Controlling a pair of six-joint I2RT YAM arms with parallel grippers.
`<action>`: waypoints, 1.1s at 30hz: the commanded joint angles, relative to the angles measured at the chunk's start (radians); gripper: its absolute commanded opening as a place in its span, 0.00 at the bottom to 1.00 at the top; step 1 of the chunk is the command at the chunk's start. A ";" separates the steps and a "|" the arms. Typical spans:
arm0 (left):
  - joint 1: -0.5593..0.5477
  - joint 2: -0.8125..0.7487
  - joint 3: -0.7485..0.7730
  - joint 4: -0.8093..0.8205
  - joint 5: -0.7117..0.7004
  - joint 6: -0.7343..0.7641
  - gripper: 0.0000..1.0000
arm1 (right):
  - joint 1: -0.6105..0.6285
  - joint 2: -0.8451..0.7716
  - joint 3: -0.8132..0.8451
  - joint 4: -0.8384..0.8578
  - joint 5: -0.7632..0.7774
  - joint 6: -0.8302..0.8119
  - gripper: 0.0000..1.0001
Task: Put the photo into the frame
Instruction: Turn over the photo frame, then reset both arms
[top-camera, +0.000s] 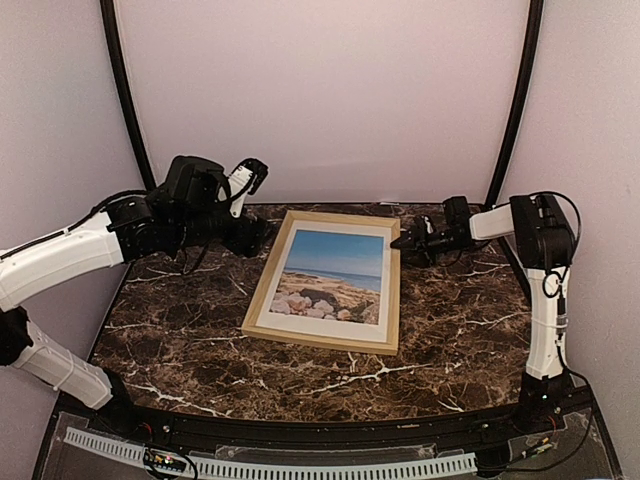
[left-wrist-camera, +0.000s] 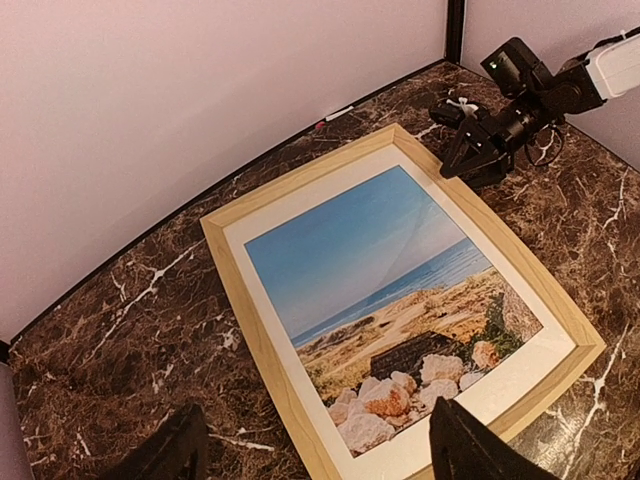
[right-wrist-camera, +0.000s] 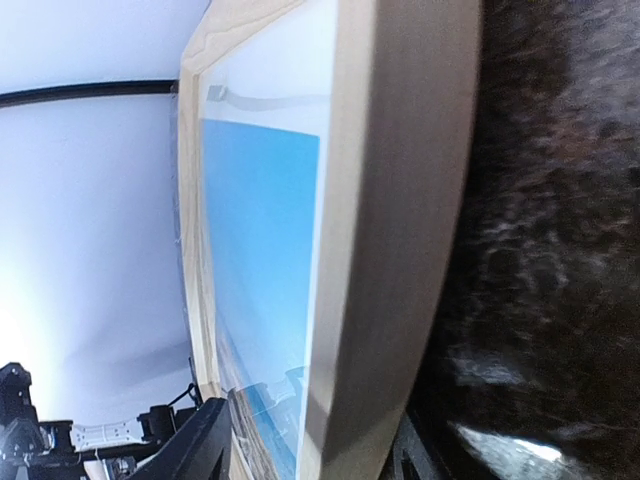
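Note:
The light wood frame (top-camera: 262, 300) lies flat on the marble table, and the beach photo (top-camera: 330, 275) shows inside it behind a white mat. My left gripper (top-camera: 255, 235) hovers open and empty above the frame's far left corner. In the left wrist view its fingers flank the frame (left-wrist-camera: 260, 320) and photo (left-wrist-camera: 370, 260) from above. My right gripper (top-camera: 402, 241) sits low at the frame's far right corner, also seen in the left wrist view (left-wrist-camera: 455, 160). In the right wrist view its fingers (right-wrist-camera: 200, 445) stand apart on either side of the frame's rail (right-wrist-camera: 400, 200); the photo (right-wrist-camera: 260, 230) shows at a steep slant.
The dark marble table (top-camera: 200, 340) extends around the frame on all sides. A pale wall (top-camera: 320, 90) closes off the back, with black poles (top-camera: 125, 90) at both rear corners. A cable tray (top-camera: 280, 465) runs along the near edge.

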 joint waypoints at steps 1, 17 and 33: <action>0.007 0.019 -0.014 -0.001 -0.015 -0.040 0.79 | -0.020 -0.083 0.068 -0.136 0.106 -0.145 0.59; 0.191 0.163 -0.063 0.016 0.259 -0.276 0.79 | 0.115 -0.354 -0.056 -0.330 0.659 -0.284 0.71; 0.340 -0.060 -0.290 0.171 0.109 -0.331 0.89 | 0.230 -0.796 -0.314 -0.308 1.065 -0.352 0.88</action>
